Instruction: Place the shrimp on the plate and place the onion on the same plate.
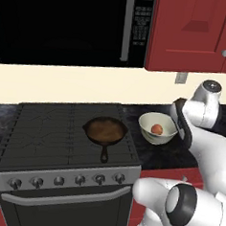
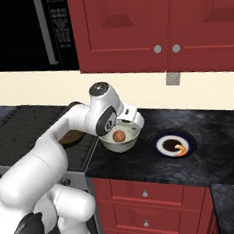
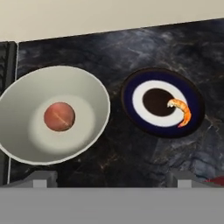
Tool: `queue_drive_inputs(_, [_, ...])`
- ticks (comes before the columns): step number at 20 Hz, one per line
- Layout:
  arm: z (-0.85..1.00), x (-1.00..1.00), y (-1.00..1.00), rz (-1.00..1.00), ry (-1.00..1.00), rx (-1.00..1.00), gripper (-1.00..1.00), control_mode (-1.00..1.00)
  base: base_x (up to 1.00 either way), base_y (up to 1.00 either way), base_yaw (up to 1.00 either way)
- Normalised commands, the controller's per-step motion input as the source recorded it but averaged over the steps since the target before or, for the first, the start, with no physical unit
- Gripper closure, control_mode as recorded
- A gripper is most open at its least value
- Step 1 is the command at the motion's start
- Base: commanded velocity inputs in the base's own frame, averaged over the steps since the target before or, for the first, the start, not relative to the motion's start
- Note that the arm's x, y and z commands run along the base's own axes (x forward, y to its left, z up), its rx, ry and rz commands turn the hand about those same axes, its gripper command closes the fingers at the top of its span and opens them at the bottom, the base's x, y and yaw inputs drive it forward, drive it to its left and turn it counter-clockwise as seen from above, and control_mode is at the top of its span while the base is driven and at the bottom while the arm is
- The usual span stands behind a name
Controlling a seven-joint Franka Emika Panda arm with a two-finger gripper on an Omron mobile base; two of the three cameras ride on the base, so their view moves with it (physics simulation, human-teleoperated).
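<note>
Half the job looks done: the shrimp [image 3: 182,112] lies on the plate [image 3: 131,101], ahead of the right fingertip. The onion [image 3: 59,116] sits in the bowl [image 3: 19,148], ahead of the left. The gripper [image 3: 111,177] holds nothing, seemingly spread wide.

One shrimp [image 3: 181,111], one onion [image 3: 59,116], one plate [image 3: 132,89], one bowl [image 3: 94,87] and one skillet [image 1: 104,131] are here. The stove [image 1: 46,133] front carries six knobs [image 1: 58,181]. One microwave [image 1: 69,25] hangs above.
</note>
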Motion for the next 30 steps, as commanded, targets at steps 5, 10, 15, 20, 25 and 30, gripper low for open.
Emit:
queue_drive_inputs(5, [-0.25, -0.01, 0.08, 0.0, 0.01, 0.0, -1.0, -1.0, 0.0, 0.0, 0.0])
queue_drive_inputs(10, [-0.2, 0.09, 0.18, 0.0, 0.0, 0.0, -1.0, -1.0, 0.0, 0.0, 0.0])
queue_drive_inputs(15, [-0.01, 0.38, 0.48, 0.0, 0.1, 0.0, -1.0, -1.0, 0.0, 0.0, 0.0])
queue_drive_inputs(20, [-0.22, 0.6, 0.3, 0.03, 0.1, 0.0, -1.0, -1.0, 0.0, 0.0, 0.0])
queue_drive_inputs(25, [-0.31, 0.5, 0.03, 0.05, 0.02, 0.03, -1.0, -1.0, 0.0, 0.0, 0.0])
queue_drive_inputs(30, [-0.34, 0.43, -0.01, 0.08, 0.0, 0.07, -1.0, -1.0, 0.0, 0.0, 0.0])
